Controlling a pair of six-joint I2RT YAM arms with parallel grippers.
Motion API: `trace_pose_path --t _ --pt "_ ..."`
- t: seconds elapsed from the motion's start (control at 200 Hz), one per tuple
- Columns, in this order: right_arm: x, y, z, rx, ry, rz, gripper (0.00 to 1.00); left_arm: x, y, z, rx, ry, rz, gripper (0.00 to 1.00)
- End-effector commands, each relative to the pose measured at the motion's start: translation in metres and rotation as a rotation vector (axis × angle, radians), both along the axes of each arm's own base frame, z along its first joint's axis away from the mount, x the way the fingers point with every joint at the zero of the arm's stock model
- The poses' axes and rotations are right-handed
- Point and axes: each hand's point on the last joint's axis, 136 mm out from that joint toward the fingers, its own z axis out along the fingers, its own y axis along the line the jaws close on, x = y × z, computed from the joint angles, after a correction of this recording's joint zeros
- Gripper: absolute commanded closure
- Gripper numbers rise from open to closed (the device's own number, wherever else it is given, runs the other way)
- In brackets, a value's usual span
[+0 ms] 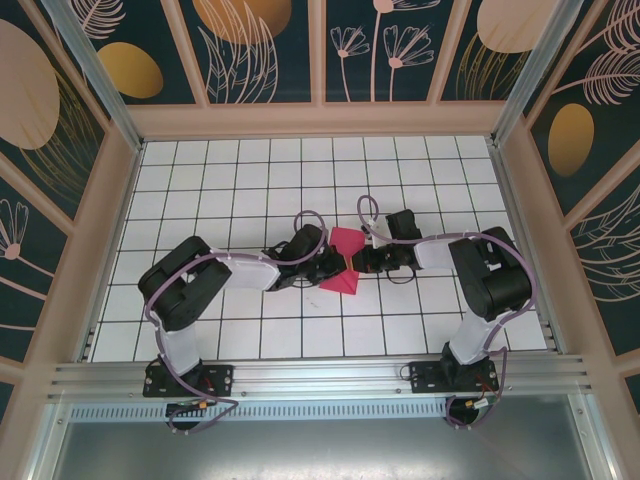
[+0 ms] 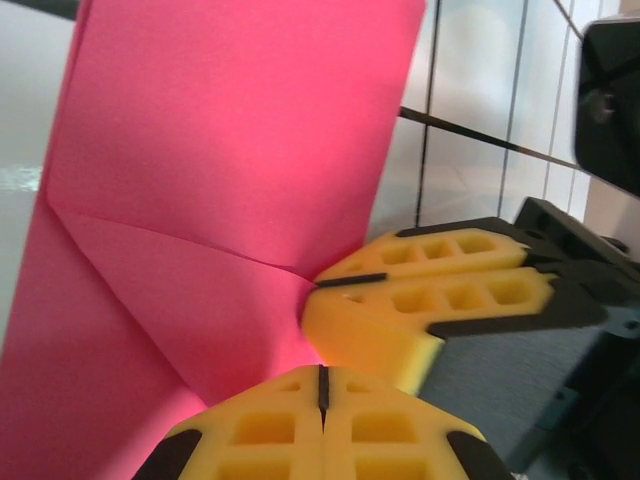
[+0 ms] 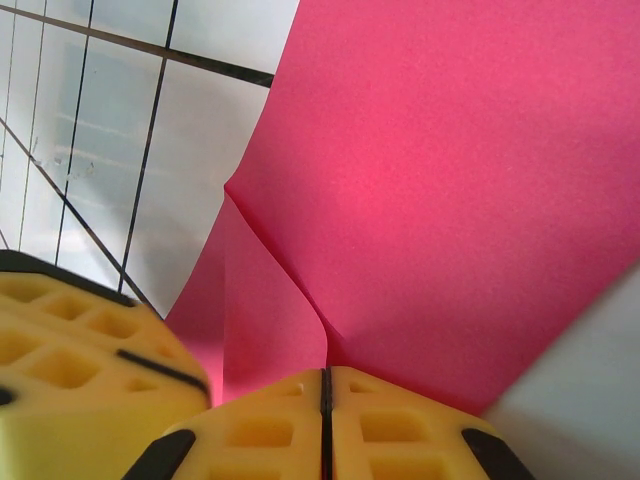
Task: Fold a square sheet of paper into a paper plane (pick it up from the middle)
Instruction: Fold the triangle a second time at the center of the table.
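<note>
The magenta-pink sheet of paper [image 1: 345, 250] stands bent and creased between my two grippers at the middle of the tiled table. In the left wrist view a diagonal crease runs across the paper [image 2: 230, 150] down to my left gripper [image 2: 322, 378], whose yellow jaws are shut with the paper's lower edge at their tips. My right gripper [image 3: 325, 385] is shut on a curled fold of the paper [image 3: 450, 180]. The right gripper's fingers [image 2: 430, 290] pinch the crease just right of the left ones. The two grippers [image 1: 335, 272] [image 1: 356, 266] almost touch. A paper plane is out of view.
The white tiled table [image 1: 250, 180] is ringed by a wooden frame and patterned walls. An aluminium rail [image 1: 320, 378] runs along the near edge with both arm bases on it. The left gripper's finger [image 3: 80, 360] sits close at the lower left of the right wrist view.
</note>
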Motion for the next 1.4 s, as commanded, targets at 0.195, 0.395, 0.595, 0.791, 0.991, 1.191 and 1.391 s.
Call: trace_pose_path --t 0.195,0.395,0.595,0.791,0.991,1.191,1.391 --pt "-0.010 -0.005 -0.030 -0.071 0.052 0.003 0.88 -0.010 0.004 -0.038 0.029 0.055 -0.007 0.98" --pt "-0.010 -0.005 -0.031 -0.071 0.054 0.004 0.88 -0.009 0.007 -0.025 0.022 0.028 0.004 0.96" --pt "-0.010 -0.005 -0.031 -0.074 0.053 0.003 0.88 -0.004 0.004 0.014 -0.030 -0.028 0.009 0.94" --pt "-0.011 -0.006 -0.032 -0.076 0.056 0.002 0.88 -0.016 0.003 0.018 -0.045 -0.012 0.008 0.97" --pt "-0.011 -0.006 -0.032 -0.076 0.058 0.002 0.88 -0.025 -0.008 0.007 -0.063 0.019 -0.012 0.98" --pt "-0.011 -0.005 -0.033 -0.078 0.057 0.004 0.88 -0.030 -0.010 -0.012 -0.039 0.053 -0.020 0.98" --pt "-0.011 -0.006 -0.035 -0.082 0.067 0.003 0.88 -0.036 -0.001 -0.039 0.013 0.088 -0.004 0.98"
